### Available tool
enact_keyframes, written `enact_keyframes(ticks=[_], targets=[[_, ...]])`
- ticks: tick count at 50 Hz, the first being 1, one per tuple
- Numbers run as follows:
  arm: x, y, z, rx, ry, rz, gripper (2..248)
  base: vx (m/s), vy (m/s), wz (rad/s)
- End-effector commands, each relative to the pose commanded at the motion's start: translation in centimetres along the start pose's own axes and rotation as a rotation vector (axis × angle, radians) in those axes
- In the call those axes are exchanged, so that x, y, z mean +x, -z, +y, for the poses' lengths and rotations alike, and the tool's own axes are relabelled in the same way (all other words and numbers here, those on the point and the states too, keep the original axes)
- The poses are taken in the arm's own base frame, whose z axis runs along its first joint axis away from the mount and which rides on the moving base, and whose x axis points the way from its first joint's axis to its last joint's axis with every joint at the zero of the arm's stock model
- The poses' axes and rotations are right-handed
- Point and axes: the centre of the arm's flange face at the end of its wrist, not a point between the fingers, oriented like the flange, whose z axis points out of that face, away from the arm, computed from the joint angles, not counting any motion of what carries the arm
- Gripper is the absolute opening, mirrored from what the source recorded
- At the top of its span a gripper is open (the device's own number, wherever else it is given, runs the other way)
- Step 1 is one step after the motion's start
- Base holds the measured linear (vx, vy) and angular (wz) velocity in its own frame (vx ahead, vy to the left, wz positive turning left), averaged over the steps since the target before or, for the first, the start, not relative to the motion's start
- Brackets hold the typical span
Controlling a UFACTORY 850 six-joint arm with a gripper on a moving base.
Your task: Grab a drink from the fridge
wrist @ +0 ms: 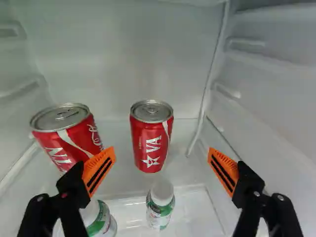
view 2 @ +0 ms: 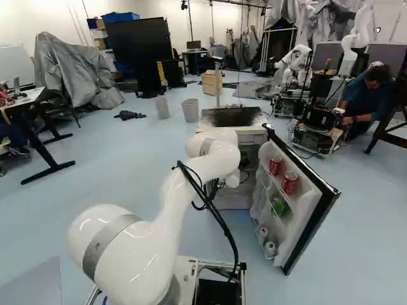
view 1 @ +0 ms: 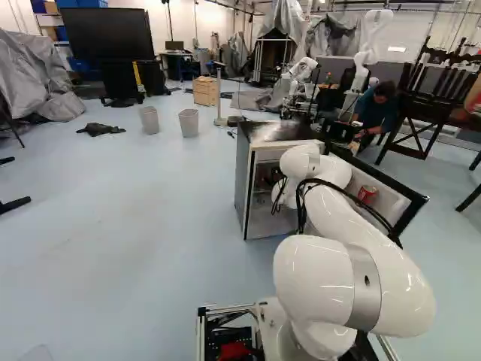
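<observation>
The fridge (view 1: pixel 244 188) stands ahead of the arm with its door (view 2: pixel 311 222) swung wide. In the base views the arm hides the gripper. The wrist view looks inside: my gripper (wrist: pixel 162 170) is open, nothing held. Ahead of it, between the line of its fingers, stands a red can (wrist: pixel 151 136) upright. Another red can (wrist: pixel 69 136) is beyond one finger, near the side wall. A white-capped bottle (wrist: pixel 160 203) stands nearer, between the fingers; a second bottle (wrist: pixel 101 219) is partly behind that same finger. The door's shelf holds red cans (view 2: pixel 289 183) and a green item (view 2: pixel 278 204).
Fridge side walls (wrist: pixel 276 103) flank the gripper. The open door's edge is right of the arm. Far off stand two bins (view 2: pixel 190 110), a wooden drawer unit (view 1: pixel 205 91), a large screen (view 1: pixel 105 34) and another robot (view 2: pixel 296 63). A person crouches beside it.
</observation>
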Motion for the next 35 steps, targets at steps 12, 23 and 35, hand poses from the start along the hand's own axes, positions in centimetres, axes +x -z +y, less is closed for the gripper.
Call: enact_keyframes(ticks=[12, 23, 35], targets=[[0.9, 0.1, 0.1, 0.0, 0.001, 0.002, 247, 0.0, 0.0, 0.0], [1.0, 0.1, 0.1, 0.0, 0.001, 0.002, 247, 0.0, 0.0, 0.0], [1.9, 0.3, -0.1, 0.003, 0.001, 0.002, 247, 0.0, 0.0, 0.0]])
